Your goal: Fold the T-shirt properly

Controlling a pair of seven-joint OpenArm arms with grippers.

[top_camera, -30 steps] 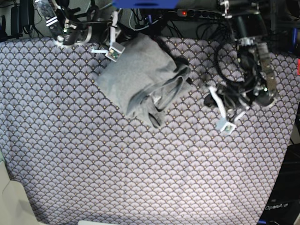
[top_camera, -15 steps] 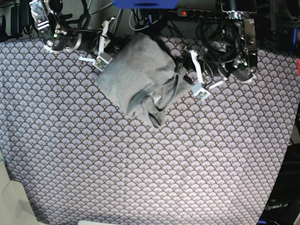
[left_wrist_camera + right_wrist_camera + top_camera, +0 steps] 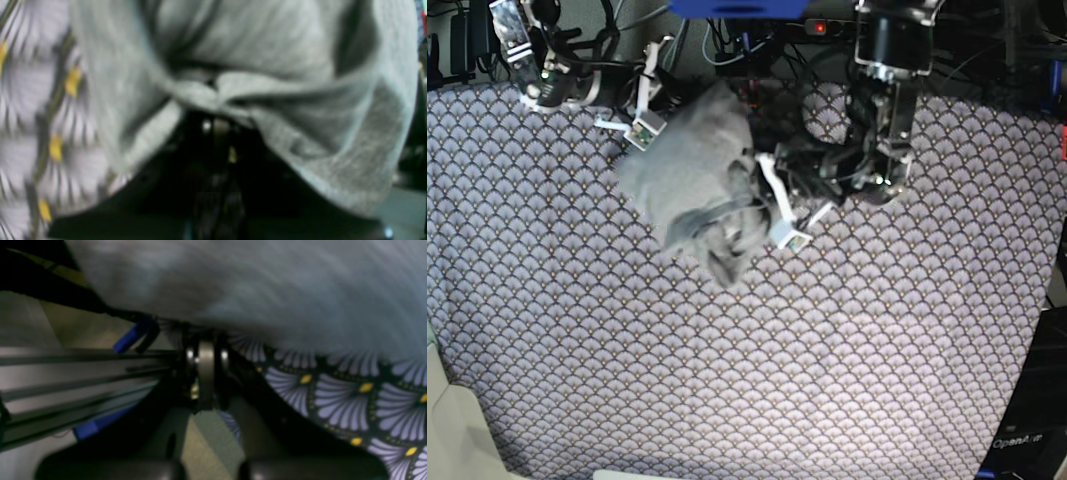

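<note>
The light grey T-shirt (image 3: pixel 689 165) lies bunched in a crumpled heap on the far middle of the patterned tablecloth (image 3: pixel 777 350). My left gripper (image 3: pixel 769 205) is at the heap's right edge. In the left wrist view this gripper (image 3: pixel 215 100) is shut and pushes against the folds of the T-shirt (image 3: pixel 267 50). My right gripper (image 3: pixel 642 128) is at the shirt's upper left edge. In the right wrist view it (image 3: pixel 205 336) stands with jaws together, its tip just under the blurred edge of the shirt (image 3: pixel 267 283).
Cables, a power strip (image 3: pixel 852 28) and arm mounts crowd the table's far edge. The tablecloth's right edge runs slanted past a dark stand (image 3: pixel 1027 440). A pale object (image 3: pixel 452 420) sits at the lower left corner.
My left arm has swung left from the right side to the shirt and pushed against its right edge. The shirt has bunched up and shifted left. The right gripper backed a little left.
</note>
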